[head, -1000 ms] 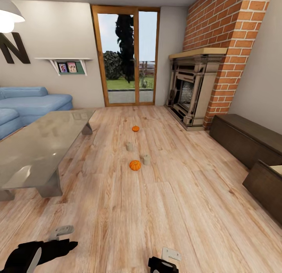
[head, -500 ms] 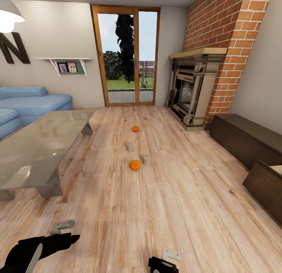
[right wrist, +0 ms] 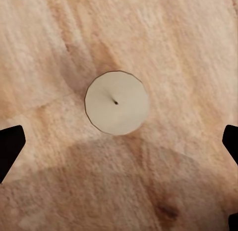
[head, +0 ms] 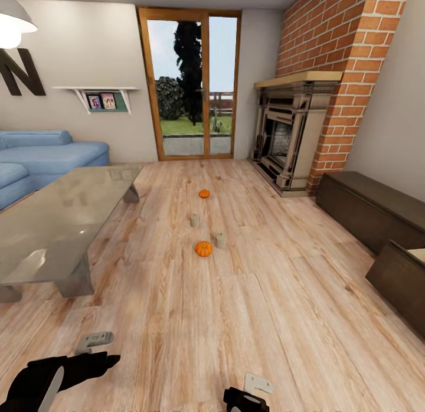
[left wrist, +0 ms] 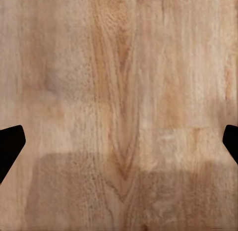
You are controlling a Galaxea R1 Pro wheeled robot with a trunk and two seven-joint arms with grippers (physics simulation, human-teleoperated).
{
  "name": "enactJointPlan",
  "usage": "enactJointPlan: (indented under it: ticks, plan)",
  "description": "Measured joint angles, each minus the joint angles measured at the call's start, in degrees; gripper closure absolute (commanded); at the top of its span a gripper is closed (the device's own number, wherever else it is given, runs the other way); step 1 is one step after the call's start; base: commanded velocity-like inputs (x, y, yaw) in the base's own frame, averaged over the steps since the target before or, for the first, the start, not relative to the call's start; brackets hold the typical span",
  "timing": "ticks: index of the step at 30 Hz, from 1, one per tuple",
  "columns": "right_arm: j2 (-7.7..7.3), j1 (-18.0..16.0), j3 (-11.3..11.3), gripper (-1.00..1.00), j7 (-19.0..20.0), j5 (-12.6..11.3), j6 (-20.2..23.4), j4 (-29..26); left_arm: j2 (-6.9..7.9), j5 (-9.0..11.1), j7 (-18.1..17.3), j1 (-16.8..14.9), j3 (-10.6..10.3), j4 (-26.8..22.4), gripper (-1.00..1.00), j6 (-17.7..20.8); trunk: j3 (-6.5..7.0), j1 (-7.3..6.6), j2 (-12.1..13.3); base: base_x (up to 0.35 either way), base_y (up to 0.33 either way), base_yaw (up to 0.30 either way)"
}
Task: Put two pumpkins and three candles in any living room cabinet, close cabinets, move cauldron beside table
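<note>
Two orange pumpkins lie on the wood floor mid-room, the nearer one (head: 203, 249) and a farther one (head: 204, 193). Between them stand two beige candles (head: 221, 241) (head: 195, 221). Another candle (right wrist: 117, 102) stands upright on the floor straight below my right gripper (right wrist: 119, 146), which is open, its fingertips wide of the candle and not touching it. Over bare floorboards my left gripper (left wrist: 119, 144) is open and holds nothing. Both grippers sit at the head view's lower edge, left (head: 88, 350) and right (head: 251, 388). The glass-topped table (head: 59, 223) is on the left, the dark cabinet (head: 372, 208) along the right wall. The cauldron is out of view.
A second dark cabinet piece (head: 404, 279) juts out at the right with a pale inside showing at its top. A brick fireplace (head: 289, 140) stands at the back right, a blue sofa (head: 41, 158) at the back left, a glass door (head: 192, 84) at the far wall.
My left arm has shifted a little and its gripper finger now sits slightly higher in the head view. The pumpkins, the candles and the right gripper have stayed put.
</note>
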Motion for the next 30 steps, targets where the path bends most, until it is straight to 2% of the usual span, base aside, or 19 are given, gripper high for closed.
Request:
enactJointPlan:
  ticks: [13, 14, 15, 16, 17, 18, 20, 24, 27, 30]
  plan:
    - [0.00, -0.40, -0.23, -1.00, -0.70, -0.42, 1.55, 0.05, 0.00, -0.03, 0.01, 0.00, 0.07, -0.04, -1.00, 0.33, -2.33, 2.86, -5.21, 0.000, 0.000, 0.000]
    - [0.00, -1.28, -0.49, -1.00, -0.73, -0.51, 4.54, -0.20, 0.01, -0.03, 0.02, 0.00, 0.07, -0.02, -1.00, 0.35, -2.51, 3.08, -5.61, 0.000, 0.000, 0.000]
    - [0.00, -3.47, -1.22, -1.00, -0.79, -0.35, 9.64, -0.40, 0.02, -0.03, 0.05, 0.00, 0.09, -0.01, -1.00, 0.35, -2.68, 3.29, -6.01, 0.000, 0.000, 0.000]
    - [0.00, -6.81, -3.23, -1.00, -0.87, -0.30, 14.64, -0.52, 0.01, -0.03, 0.07, 0.00, 0.08, -0.01, -1.00, 0.31, -2.86, 3.51, -6.42, 0.000, 0.000, 0.000]
    - [0.00, -9.31, -5.43, -1.00, -1.16, -0.20, 16.99, -0.61, 0.02, -0.02, 0.08, 0.00, 0.07, 0.00, -1.00, 0.29, -3.04, 3.73, -6.82, 0.000, 0.000, 0.000]
    - [0.00, -10.61, -6.72, -1.00, -1.39, -0.25, 18.37, -0.64, 0.02, -0.02, 0.08, 0.00, 0.07, 0.00, -1.00, 0.29, -3.22, 3.95, -7.22, 0.000, 0.000, 0.000]
    - [0.00, -12.50, -8.25, -1.00, -1.78, -0.21, 21.52, -0.62, 0.02, -0.03, 0.08, 0.00, 0.07, -0.01, -1.00, 0.28, -3.59, 4.39, -8.02, 0.000, 0.000, 0.000]
    - [0.00, -14.01, -9.27, -1.00, -2.08, -0.10, 25.48, -0.19, 0.02, -0.03, 0.12, 0.00, 0.07, -0.05, -1.00, 0.26, -4.31, 5.27, -9.62, 0.000, 0.000, 0.000]
    - [0.00, -14.14, -9.32, -1.00, -2.11, -0.08, 26.29, -0.01, -0.01, 0.05, 0.10, 0.00, 0.07, -0.28, -1.00, 0.55, -4.85, 5.93, -10.83, 0.000, 0.000, 0.000]
    - [0.00, -14.09, -9.13, -1.00, -2.11, -0.08, 26.66, 0.14, 0.26, 0.11, 0.09, -0.53, 0.14, -0.51, -1.00, 2.85, -5.38, 6.59, -12.03, 0.000, 0.000, 0.000]
